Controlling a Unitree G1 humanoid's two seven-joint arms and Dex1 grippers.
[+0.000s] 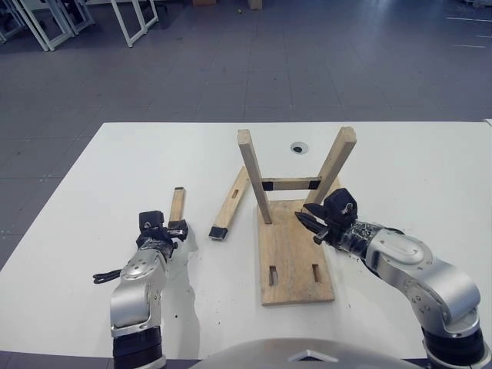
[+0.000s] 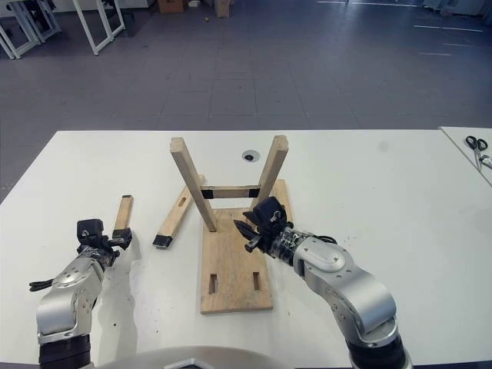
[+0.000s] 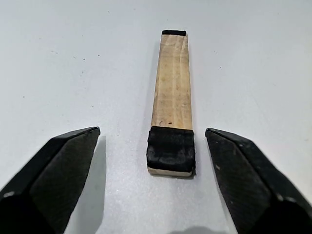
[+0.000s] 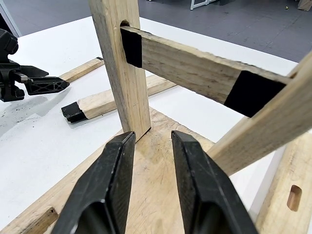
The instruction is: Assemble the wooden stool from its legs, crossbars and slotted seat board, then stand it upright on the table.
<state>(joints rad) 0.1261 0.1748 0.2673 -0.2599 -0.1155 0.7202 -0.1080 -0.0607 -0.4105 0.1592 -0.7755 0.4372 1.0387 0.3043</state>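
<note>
- Head view: my left claw [image 1: 175, 228] sits low, just short of the loose crossbar [image 1: 177, 204]. My right claw [image 1: 310, 228] is over the seat board [image 1: 296, 269], beside the upright legs [image 1: 254, 173].
- Left wrist: spread wide, with the crossbar's end lying between the tips, untouched.
- Right wrist: narrowly parted and empty, with one leg just ahead.

Seat board [image 1: 296, 257]: bare pale wood, unvarnished, matt, grain seen throughout.
Upright legs [image 4: 119, 63]: same raw wood, rough-sawn faces noted.
Joined crossbar [image 4: 190, 63]: rough wood, edges chipped, ends covered in matt black.
Loose crossbar [image 3: 171, 83]: smoother wood, black ends faintly textured.
Tabletop [image 1: 430, 177]: white, smooth, matt, dark specks recorded.
Left tool [image 3: 152, 129], right tool [image 4: 152, 134]: black plastic, dull sheen observed.
</note>
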